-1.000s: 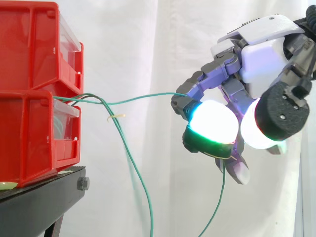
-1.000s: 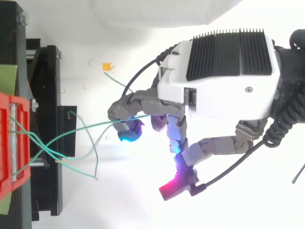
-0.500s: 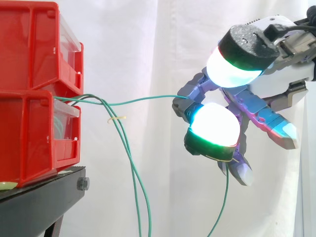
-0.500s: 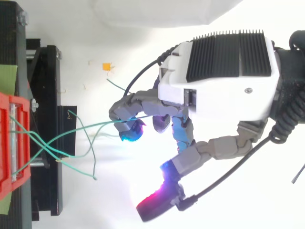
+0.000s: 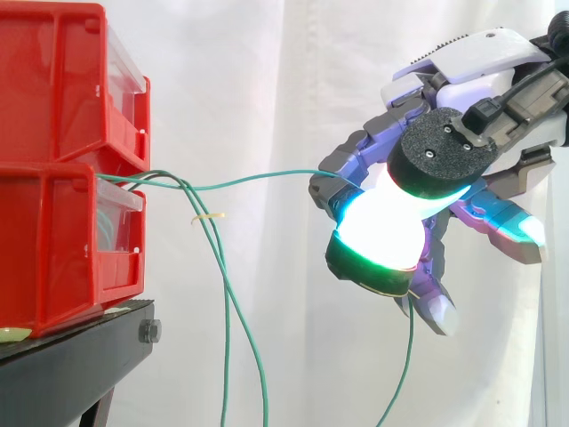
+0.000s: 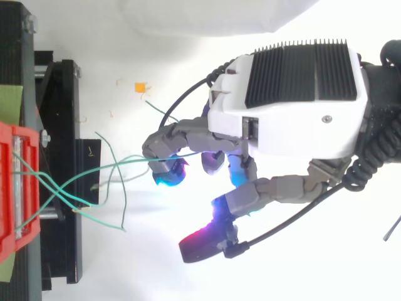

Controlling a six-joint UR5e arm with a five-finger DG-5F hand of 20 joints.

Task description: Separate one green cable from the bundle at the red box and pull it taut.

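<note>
Hand point(image 5: 471, 111) sits well out from the red box point(image 5: 53, 240), with a curled finger point(image 6: 164, 143) hooked round one green cable point(image 5: 258, 181), so it is holding that strand. The strand runs almost level from the box mouth to the hand with only a slight sag, and its free end hangs below the palm. The rest of the bundle point(image 5: 226, 329) droops down beside the black stand point(image 5: 80, 356), apart from the held strand except at the box, where they cross.

I'd judge it separated and nearly taut. To finish I'd bring the thumb pad point(image 6: 200, 241) in to pinch firmly, since a hook alone may let the cable slide. Then I'd draw straight away from the box, slow and level, and stop once the sag goes. A jerk could drag the crossed strands along.
</note>
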